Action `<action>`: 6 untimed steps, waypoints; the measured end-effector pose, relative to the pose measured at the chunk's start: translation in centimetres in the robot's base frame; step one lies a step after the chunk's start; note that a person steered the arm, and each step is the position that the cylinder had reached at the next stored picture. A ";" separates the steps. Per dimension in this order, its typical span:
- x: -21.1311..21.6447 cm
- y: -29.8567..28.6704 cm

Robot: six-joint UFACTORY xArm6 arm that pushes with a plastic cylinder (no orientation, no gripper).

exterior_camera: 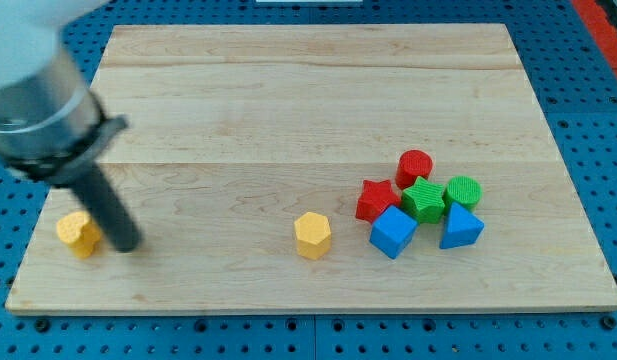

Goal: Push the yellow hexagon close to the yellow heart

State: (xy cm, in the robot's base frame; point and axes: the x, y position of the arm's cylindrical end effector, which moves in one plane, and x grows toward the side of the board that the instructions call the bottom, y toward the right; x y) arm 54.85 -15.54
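The yellow hexagon (pixel 313 236) lies on the wooden board at the view's lower middle. The yellow heart (pixel 77 234) lies near the board's lower left corner, far to the left of the hexagon. My tip (pixel 126 244) rests on the board just right of the yellow heart, almost touching it, and well left of the hexagon. The dark rod rises from it up and to the left into the blurred arm.
A cluster of blocks sits at the view's lower right: red cylinder (pixel 415 166), red star (pixel 377 199), green star (pixel 425 199), green cylinder (pixel 464 191), blue cube (pixel 392 232), blue triangle (pixel 459 228). The red star is nearest the hexagon. The board's (pixel 288 90) bottom edge is close below.
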 end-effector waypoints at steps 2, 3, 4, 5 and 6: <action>6.3 18.8; 2.4 19.8; -1.3 18.6; -0.4 12.8; 1.2 11.9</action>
